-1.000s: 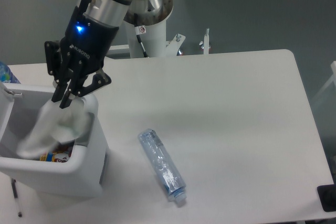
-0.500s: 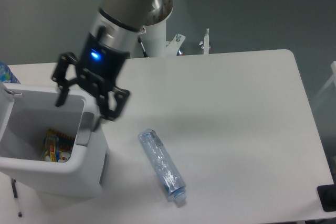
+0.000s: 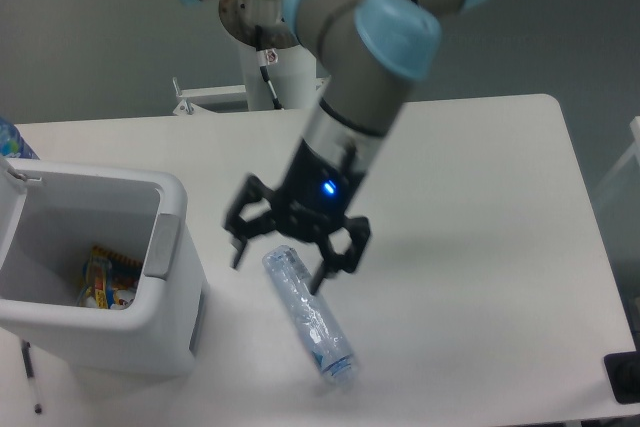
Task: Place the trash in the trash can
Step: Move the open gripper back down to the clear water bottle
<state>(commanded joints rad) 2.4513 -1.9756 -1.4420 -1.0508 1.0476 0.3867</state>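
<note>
A long, slim, bluish clear bottle lies on the white table, slanting from upper left to lower right. My gripper hangs just above the bottle's upper end, open, one finger on each side of it, with nothing held. The trash can, a white boxy bin with a grey side handle panel, stands at the left with colourful wrappers at its bottom. The smaller see-through cup-like piece cannot be made out.
A blue-capped bottle peeks in at the far left edge behind the bin. The arm's base column stands behind the table. A dark object sits at the lower right corner.
A pale crumpled piece that my gripper held over the bin a second ago is gone from it. The arm has swung right from the bin to above the bottle.
</note>
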